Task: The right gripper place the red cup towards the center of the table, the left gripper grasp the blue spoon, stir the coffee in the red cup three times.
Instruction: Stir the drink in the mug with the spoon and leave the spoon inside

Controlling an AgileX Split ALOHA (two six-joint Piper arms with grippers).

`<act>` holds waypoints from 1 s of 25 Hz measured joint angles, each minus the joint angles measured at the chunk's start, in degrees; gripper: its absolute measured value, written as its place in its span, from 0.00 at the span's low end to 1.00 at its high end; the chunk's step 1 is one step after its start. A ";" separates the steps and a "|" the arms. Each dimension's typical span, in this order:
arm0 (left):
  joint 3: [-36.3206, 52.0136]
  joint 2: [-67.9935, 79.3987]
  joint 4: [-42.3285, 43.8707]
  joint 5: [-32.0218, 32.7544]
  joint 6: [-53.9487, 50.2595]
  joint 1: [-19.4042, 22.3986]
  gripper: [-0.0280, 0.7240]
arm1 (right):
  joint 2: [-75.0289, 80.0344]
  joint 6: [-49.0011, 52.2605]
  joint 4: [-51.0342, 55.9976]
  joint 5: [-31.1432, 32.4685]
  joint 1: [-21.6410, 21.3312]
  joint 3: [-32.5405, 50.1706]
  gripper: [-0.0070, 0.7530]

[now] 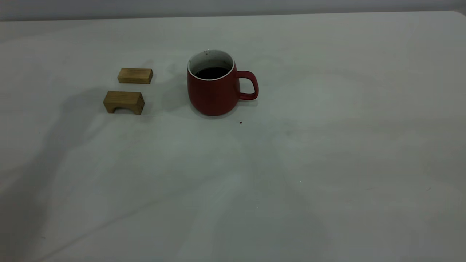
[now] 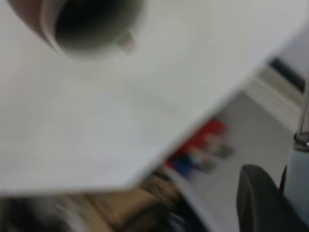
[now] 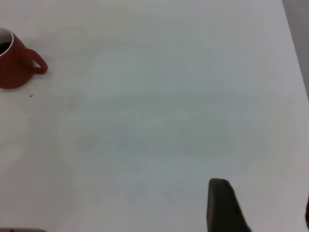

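Note:
The red cup [image 1: 215, 91] stands upright near the table's [image 1: 327, 153] middle, handle to the right, with dark coffee [image 1: 211, 72] inside. It also shows far off in the right wrist view as the red cup [image 3: 13, 63]. My right gripper [image 3: 264, 212] is open and empty, well away from the cup. In the blurred left wrist view the red cup [image 2: 87, 24] is seen from above. My left gripper [image 2: 282, 203] hangs past the table's edge, and the blue spoon [image 2: 299, 183] rises beside its one visible dark finger [image 2: 256, 203]. Neither gripper appears in the exterior view.
Two small wooden blocks stand left of the cup, one flat block [image 1: 135, 75] farther back and one arched block [image 1: 123, 102] nearer. A tiny dark speck [image 1: 240, 122] lies just in front of the cup. Beyond the table's edge [image 2: 193, 135] are blurred coloured items [image 2: 200, 147].

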 joint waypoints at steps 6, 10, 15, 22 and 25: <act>-0.05 0.00 -8.37 5.22 -14.08 -0.12 0.21 | 0.00 0.00 0.00 0.00 0.00 0.00 0.59; -0.18 0.77 -11.46 4.04 -30.01 -2.37 0.21 | 0.00 0.00 0.00 0.00 0.00 0.00 0.59; -0.23 4.53 -15.53 -1.61 -42.38 -6.25 0.21 | 0.00 0.00 0.00 0.00 0.00 0.00 0.59; -0.89 11.15 -21.05 -6.50 -40.31 -6.51 0.21 | 0.00 0.00 0.00 0.00 0.00 0.00 0.59; -2.48 14.97 -26.40 -8.39 -34.16 -6.51 0.21 | 0.00 0.00 0.00 0.00 0.00 0.00 0.59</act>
